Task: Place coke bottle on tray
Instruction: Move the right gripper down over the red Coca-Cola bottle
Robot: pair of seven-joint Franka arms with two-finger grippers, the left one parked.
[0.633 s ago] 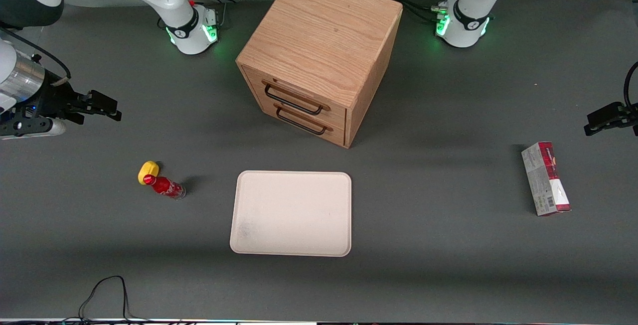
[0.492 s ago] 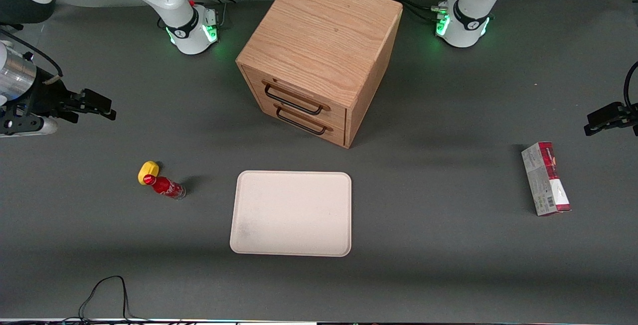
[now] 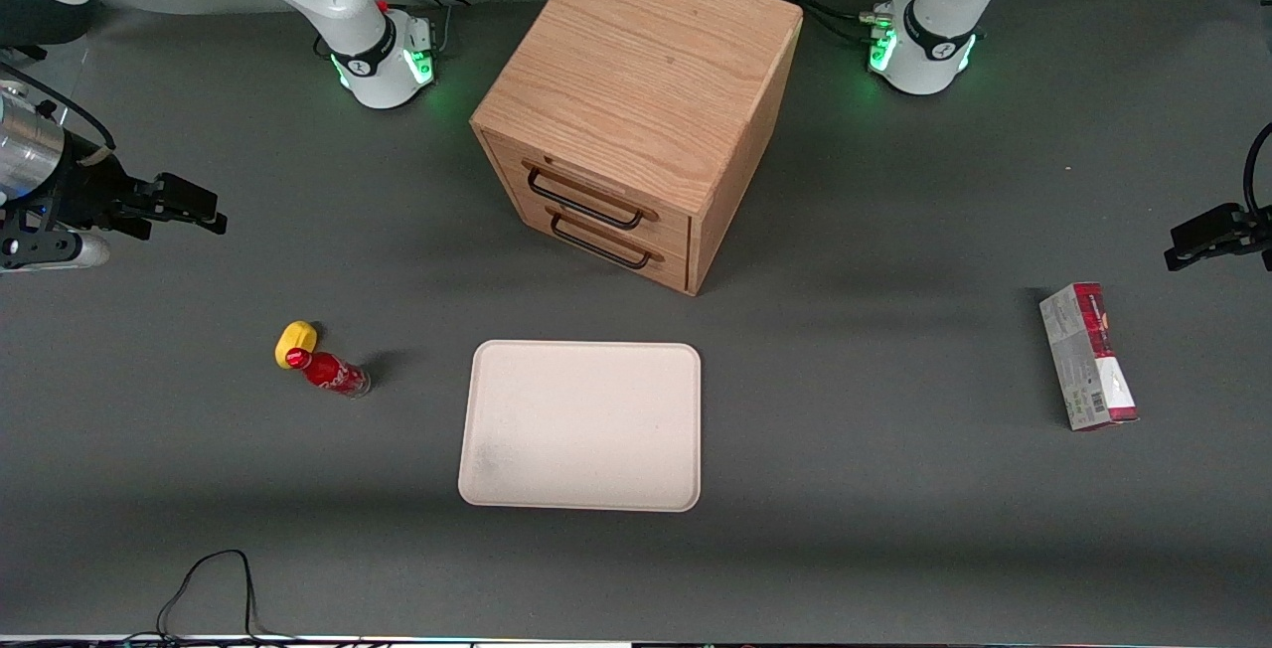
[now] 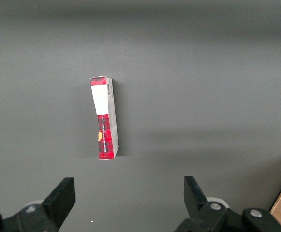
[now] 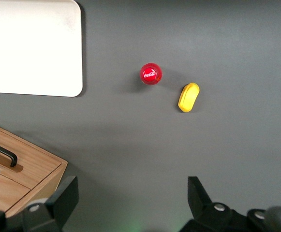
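The coke bottle (image 3: 329, 372) stands upright on the dark table, with red cap, red label and clear base; in the right wrist view it shows from above as a red cap (image 5: 151, 73). The cream tray (image 3: 581, 424) lies flat beside it, toward the middle of the table, and shows in the right wrist view too (image 5: 31, 48). My right gripper (image 3: 199, 211) hangs high over the working arm's end of the table, farther from the front camera than the bottle. Its fingers (image 5: 65, 195) are spread wide apart with nothing between them.
A yellow rounded lump (image 3: 295, 338) lies near the bottle, also seen in the right wrist view (image 5: 188, 96). A wooden drawer cabinet (image 3: 636, 111) stands farther from the camera than the tray. A red-and-grey carton (image 3: 1088, 355) lies toward the parked arm's end.
My right gripper has drawn a little up and toward its end of the table. The bottle, lump and tray have not moved.
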